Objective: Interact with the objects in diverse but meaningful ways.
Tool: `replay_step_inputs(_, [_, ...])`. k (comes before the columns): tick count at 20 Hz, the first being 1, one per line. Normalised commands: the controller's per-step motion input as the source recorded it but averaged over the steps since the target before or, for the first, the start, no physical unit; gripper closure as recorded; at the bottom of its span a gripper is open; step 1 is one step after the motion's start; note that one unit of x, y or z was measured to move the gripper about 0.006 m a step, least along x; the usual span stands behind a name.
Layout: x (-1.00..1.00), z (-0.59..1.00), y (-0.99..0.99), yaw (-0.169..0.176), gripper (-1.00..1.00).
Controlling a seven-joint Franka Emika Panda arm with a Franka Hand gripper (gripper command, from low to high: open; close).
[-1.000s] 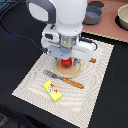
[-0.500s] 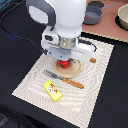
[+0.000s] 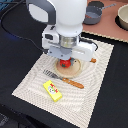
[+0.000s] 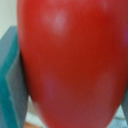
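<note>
A round red tomato (image 3: 65, 63) sits on a pale wooden plate (image 3: 77, 69) at the middle of a striped mat. My gripper (image 3: 65, 59) comes straight down over it, and a finger shows below the hand in the exterior view. The tomato (image 4: 70, 60) fills the wrist view, with a teal finger pad (image 4: 10, 75) pressed against its side. A brown-handled utensil (image 3: 65, 79) with a dark grey head lies just in front of the plate. The yellow block with red marks (image 3: 52, 90) lies nearer the mat's front edge.
The striped mat (image 3: 30, 82) lies on a black table. A dark grey pot (image 3: 93, 13) and a second bowl-like pot (image 3: 122, 17) stand on a brown surface at the back, on the exterior view's right. A black cable runs along the far left.
</note>
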Motion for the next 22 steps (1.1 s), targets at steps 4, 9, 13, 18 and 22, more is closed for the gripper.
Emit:
replay_step_inputs(4, [-0.39, 0.23, -0.35, 0.000, 1.00])
replay_step_inputs(9, [-0.56, 0.00, -0.66, -0.013, 1.00])
replay_step_inputs(13, [-0.56, -0.03, -0.74, -0.016, 1.00])
replay_step_inputs(18, [-0.54, -0.03, -0.75, -0.017, 1.00])
replay_step_inputs(22, [-0.50, -0.05, -0.72, -0.018, 1.00])
